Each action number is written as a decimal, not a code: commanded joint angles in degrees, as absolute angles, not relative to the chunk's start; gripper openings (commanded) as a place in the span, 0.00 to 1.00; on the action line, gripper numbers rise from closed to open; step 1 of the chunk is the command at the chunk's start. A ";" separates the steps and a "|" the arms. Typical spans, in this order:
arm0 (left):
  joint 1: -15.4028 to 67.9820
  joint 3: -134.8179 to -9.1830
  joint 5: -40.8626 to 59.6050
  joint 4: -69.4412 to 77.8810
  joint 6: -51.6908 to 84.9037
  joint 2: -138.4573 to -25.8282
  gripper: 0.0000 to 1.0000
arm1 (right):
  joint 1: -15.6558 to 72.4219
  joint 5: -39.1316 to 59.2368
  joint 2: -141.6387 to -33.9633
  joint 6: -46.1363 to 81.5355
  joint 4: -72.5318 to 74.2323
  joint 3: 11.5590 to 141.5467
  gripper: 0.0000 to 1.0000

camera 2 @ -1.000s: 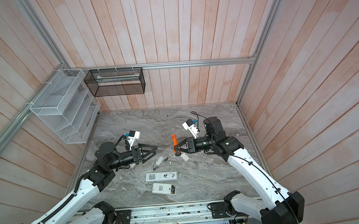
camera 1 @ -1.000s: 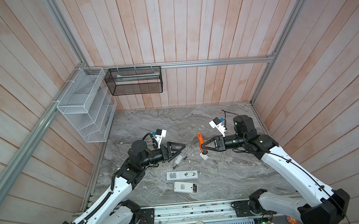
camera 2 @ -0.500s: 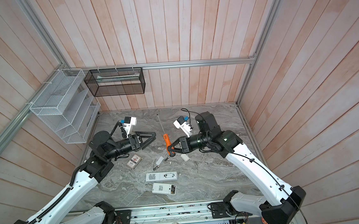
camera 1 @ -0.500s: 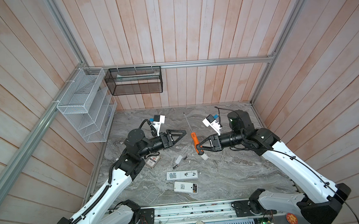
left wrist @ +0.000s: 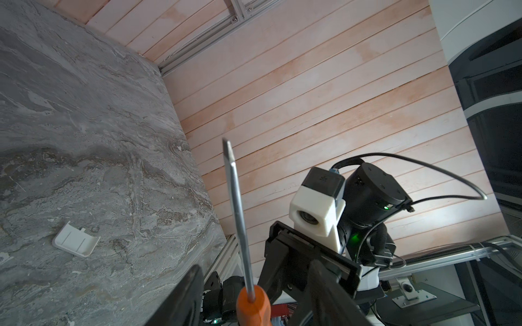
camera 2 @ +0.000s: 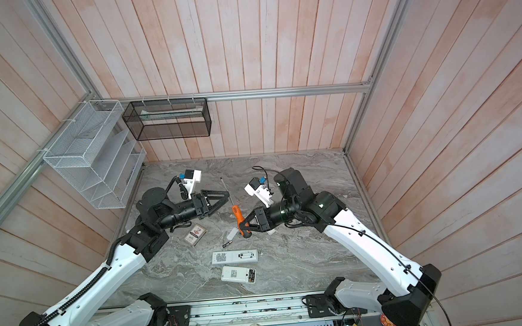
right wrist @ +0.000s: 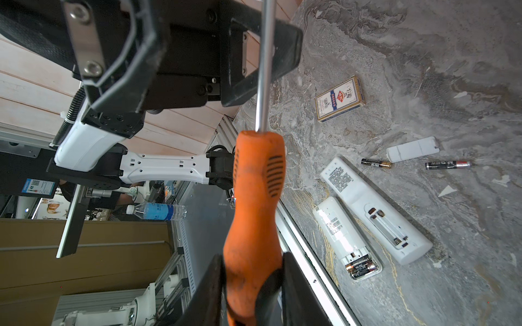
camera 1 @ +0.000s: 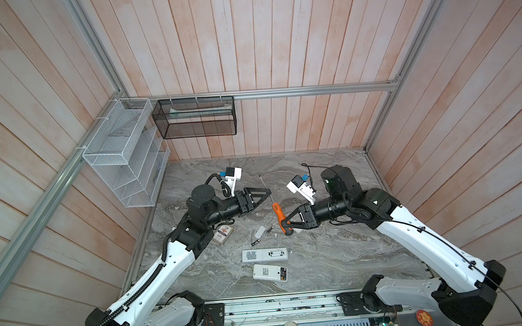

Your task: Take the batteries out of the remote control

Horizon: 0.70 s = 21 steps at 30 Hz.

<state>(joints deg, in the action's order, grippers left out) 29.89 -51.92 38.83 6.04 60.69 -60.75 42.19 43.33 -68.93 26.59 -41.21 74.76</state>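
Bright, even diffuse light in both top views, soft faint shadows beneath the arms [camera 1: 172, 262] on the bench [camera 1: 337, 258], wall planks [camera 1: 46, 74] splayed by wide-angle perspective toward the edges, left wrist view dimmer, screwdriver handle [left wrist: 252, 307] blurred up close, batteries [right wrist: 447, 164] crisp in the right wrist view

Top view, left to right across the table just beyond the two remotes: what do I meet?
Card box → first loose battery → second loose battery → orange-handled screwdriver. The white cover overlaps the first battery's span, so it is left out.
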 commanded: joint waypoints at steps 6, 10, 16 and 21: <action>29.53 -51.71 38.06 9.19 62.43 -60.67 0.43 | 44.03 43.07 -70.20 26.63 -39.36 76.77 0.10; 29.49 -50.46 38.39 10.90 63.99 -60.56 0.36 | 44.38 43.02 -70.18 26.62 -39.29 76.56 0.10; 29.53 -48.83 38.58 13.08 66.24 -60.65 0.20 | 44.47 42.64 -69.68 26.63 -39.44 76.14 0.10; 29.51 -47.78 38.67 15.00 67.56 -60.47 0.14 | 44.47 42.41 -68.88 26.73 -39.46 75.35 0.10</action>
